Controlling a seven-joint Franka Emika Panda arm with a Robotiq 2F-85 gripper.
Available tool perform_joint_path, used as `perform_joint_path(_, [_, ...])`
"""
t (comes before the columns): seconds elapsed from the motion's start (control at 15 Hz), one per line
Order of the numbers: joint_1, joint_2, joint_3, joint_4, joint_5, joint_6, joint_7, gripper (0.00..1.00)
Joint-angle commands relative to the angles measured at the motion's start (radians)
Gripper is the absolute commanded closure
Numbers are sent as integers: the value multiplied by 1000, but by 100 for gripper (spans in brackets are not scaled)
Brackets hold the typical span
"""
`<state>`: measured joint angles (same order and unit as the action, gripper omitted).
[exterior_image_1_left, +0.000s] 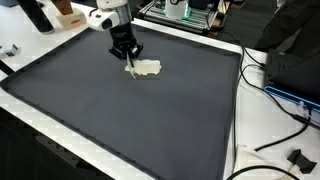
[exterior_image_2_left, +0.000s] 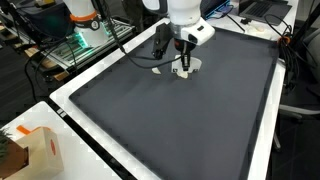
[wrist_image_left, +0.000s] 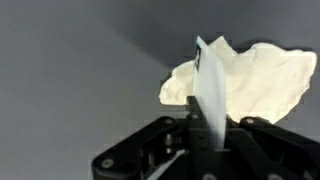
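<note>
Currently the gripper (exterior_image_1_left: 129, 62) stands low over the dark grey mat (exterior_image_1_left: 120, 110), jaws narrow, pinching 1 thin white tool above the flat cream piece (wrist_image_left: 255, 75).

Mat: the dark mat (exterior_image_1_left: 120, 115) lies open across its middle and near parts, so there is wide room to pass there.
On the mat: a flat cream piece (exterior_image_1_left: 148, 68) sits near the far edge, a thin white tool pinched in the gripper (exterior_image_1_left: 131, 68).
Far rim: an electronics rack (exterior_image_1_left: 185, 9) stands just behind.
Side: a black box (exterior_image_1_left: 295, 62) and cables (exterior_image_1_left: 274, 94) crowd the table edge.
Corner: a cardboard box (exterior_image_2_left: 35, 150) sits off the mat.
Beyond: a white-and-orange robot base (exterior_image_2_left: 81, 15).
</note>
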<state>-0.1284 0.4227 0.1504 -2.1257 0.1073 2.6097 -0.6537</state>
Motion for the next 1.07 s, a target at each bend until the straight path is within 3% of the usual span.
perform_joint_path(0.0, [-2, 14, -31, -100, -37, 7, 22, 99])
perform_joint_path(0.4, [-4, -17, -53, -144, -49, -8, 54, 99])
perform_joint_path(0.67, [-37, -5, -33, -177, 7, 67, 12, 99])
perform_joint_path(1.0, [-46, -24, -43, -240, 33, 164, 55, 99])
